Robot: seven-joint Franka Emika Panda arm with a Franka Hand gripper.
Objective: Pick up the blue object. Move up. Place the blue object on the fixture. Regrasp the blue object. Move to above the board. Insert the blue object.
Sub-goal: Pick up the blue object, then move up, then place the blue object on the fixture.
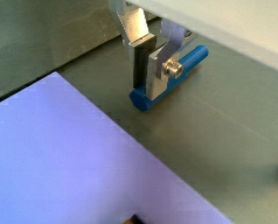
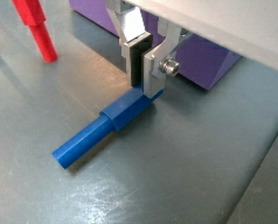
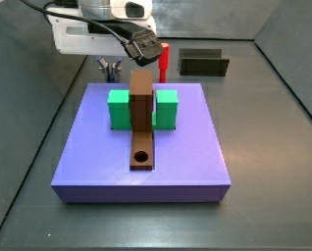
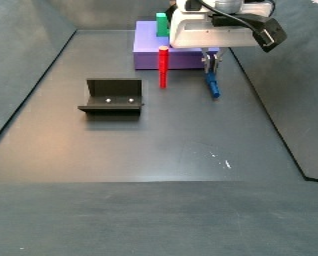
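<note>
1. The job is only starting. The blue peg point(image 2: 100, 132) lies flat on the grey desk point(image 2: 200, 188). It has not been lifted yet.

2. The peg is just beside the big purple block point(image 1: 72, 157). A side view shows this too, with the peg point(image 4: 213, 82) on the desk next to that block.

3. The claw point(image 2: 146, 80) is low, right over one end of the peg. In a wrist view its silver fingers point(image 1: 156, 77) stand on both sides of the peg's end.

4. The fingers are only a little apart, about as wide as the peg. They touch it. I cannot tell for sure if they are squeezing it yet.

5. The dark holder point(image 4: 111, 97) sits empty, well apart from the peg.

6. The brown plank point(image 3: 143, 127) with its round hole point(image 3: 141, 156) lies on top of the purple block, between the green blocks point(image 3: 121, 108). Nothing is in the hole.

7. A red peg point(image 2: 35, 29) stands near the blue one. It is not part of the job.

8. Still to do: lift the peg, put it on the holder, grab it again, carry it over the plank, and push it into the hole.
</note>
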